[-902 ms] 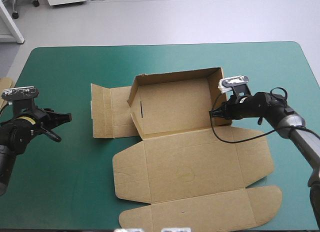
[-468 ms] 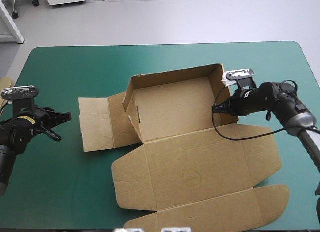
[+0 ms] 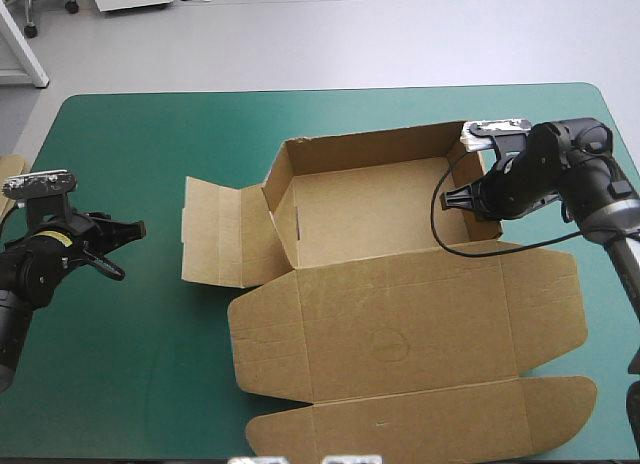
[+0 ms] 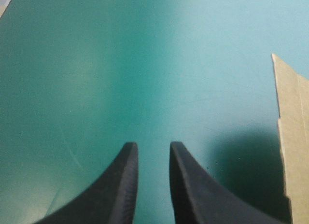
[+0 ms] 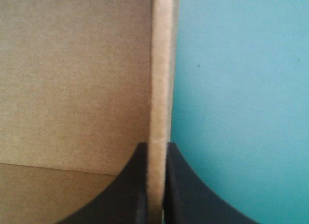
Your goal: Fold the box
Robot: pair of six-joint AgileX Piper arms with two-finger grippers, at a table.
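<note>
- Brown box [image 3: 400, 324] sits right of centre on the surface [image 3: 130, 134] and is partly formed, with its tray toward the far edge and the rest running to the near edge.
- Tray has its far wall [image 3: 360, 149], left wall [image 3: 283, 199] and right wall [image 3: 447, 159] raised. The near side is open.
- Lid [image 3: 330, 334] is tilted on the near side of the tray, its right side lifted off the teal-green cover. Its rounded tuck flap [image 3: 420, 419] reaches the near edge.
- Side flap [image 3: 220, 234] sticks out raised above the cover, left of the tray toward the left edge.
- Right gripper [image 3: 447, 199] is at the tray's right wall, reaching in from the right edge.
- In the right wrist view, the right gripper [image 5: 157, 147] has its black fingers [image 5: 133, 185] pinched on the wall's edge [image 5: 161, 64]. One finger is on the inside and one on the outside.
- Left gripper [image 3: 135, 229] is near the left edge, well apart from the box and pointing toward it.
- In the left wrist view, the left gripper [image 4: 150, 147] has its fingers [image 4: 126, 175] slightly parted. Only bare cover shows between them, and it is gripping nothing.
- A corner of the side flap [image 4: 289, 137] shows ahead of the left gripper and off to one side, not touching it.
- An edge of more brown board [image 3: 8, 169] shows at the surface's left edge.
</note>
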